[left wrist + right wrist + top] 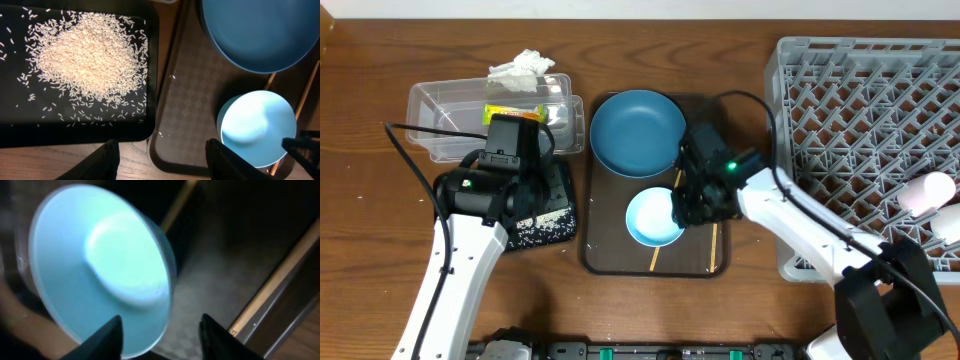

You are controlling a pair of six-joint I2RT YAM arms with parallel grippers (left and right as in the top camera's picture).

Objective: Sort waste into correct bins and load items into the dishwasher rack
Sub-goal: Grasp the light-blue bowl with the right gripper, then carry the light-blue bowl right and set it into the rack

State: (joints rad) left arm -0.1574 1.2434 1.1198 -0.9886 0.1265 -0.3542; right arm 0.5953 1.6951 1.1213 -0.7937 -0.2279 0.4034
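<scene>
Pale-blue bowl point(650, 218) sits on the brown serving tray point(588, 250), just beside one dark blue plate point(638, 130), two chopsticks point(272, 280) near. Right hand point(161, 332) straddles its rim, can't tell if clamped; left hand point(162, 157) released over the edge of the black tray point(75, 132).

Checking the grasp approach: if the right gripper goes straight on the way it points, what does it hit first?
The pale blue bowl: its rim sits between the fingers of the right gripper, straight ahead. The picture is blurred, so contact may already be there; I cannot tell. Behind it lies the brown tray.
</scene>
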